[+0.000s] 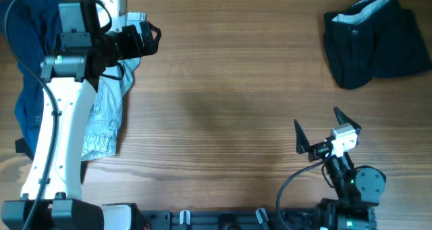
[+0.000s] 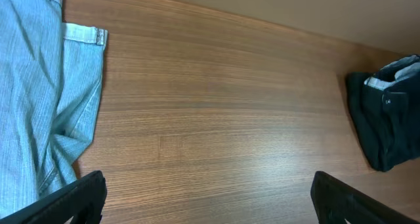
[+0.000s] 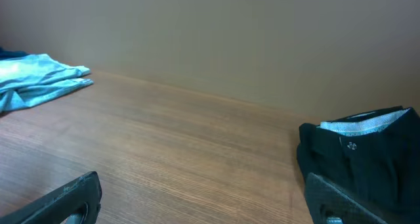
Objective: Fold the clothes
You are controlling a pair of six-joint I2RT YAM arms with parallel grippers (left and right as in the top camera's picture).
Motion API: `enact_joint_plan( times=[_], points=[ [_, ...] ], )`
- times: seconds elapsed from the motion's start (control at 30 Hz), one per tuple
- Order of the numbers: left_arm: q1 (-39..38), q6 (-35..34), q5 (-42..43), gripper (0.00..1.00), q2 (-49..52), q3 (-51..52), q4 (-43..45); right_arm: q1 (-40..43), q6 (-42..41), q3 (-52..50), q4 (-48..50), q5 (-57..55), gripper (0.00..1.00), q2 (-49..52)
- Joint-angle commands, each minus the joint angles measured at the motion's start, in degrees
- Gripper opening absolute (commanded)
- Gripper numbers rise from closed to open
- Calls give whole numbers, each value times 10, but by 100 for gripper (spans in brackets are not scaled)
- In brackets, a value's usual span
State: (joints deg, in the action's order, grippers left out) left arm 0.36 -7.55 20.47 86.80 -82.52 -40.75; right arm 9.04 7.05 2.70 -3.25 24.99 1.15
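The black shorts (image 1: pixel 378 44) lie folded at the far right of the table, light grey waistband showing; they also show in the left wrist view (image 2: pixel 387 115) and the right wrist view (image 3: pixel 364 158). Pale blue jeans (image 1: pixel 104 119) lie at the left, partly under my left arm, and show in the left wrist view (image 2: pixel 39 99) and the right wrist view (image 3: pixel 36 79). A navy garment (image 1: pixel 27 61) lies beside them at the left edge. My left gripper (image 1: pixel 150 40) is open and empty above the jeans' edge. My right gripper (image 1: pixel 317 130) is open and empty near the front right.
The wooden table (image 1: pixel 229 102) stretches bare between the two piles. The arm bases and a black rail (image 1: pixel 223 220) run along the front edge. A plain beige wall (image 3: pixel 230 40) stands behind the table.
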Motion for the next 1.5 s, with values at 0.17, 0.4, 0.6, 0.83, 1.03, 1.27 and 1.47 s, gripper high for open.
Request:
enact_joint_plan(
  times=[0.17,0.4,0.6,0.83,1.03,1.27,1.47],
  points=[
    [-2,11,-14,100,2,0,-12,0,-10,-4,4,-8,100,-9],
    [-11,7,-13,100,-53,47,86,0,-10,-4,4,-8,100,-9],
    [-8,-84,-110,100,-280,290,273,0,-10,-4,4,-8,100,-9],
    [3,-99,-122,100,-548,561,404,0,-10,-4,4,-8,100,-9],
    [3,-155,-141,100,-734,766,540,0,-10,-4,4,-8,100,-9],
    [19,-157,-148,100,-809,809,534,0,-10,-4,4,-8,100,-9],
    [24,-156,-149,100,-867,822,498,0,-10,-4,4,-8,100,-9]
  ],
)
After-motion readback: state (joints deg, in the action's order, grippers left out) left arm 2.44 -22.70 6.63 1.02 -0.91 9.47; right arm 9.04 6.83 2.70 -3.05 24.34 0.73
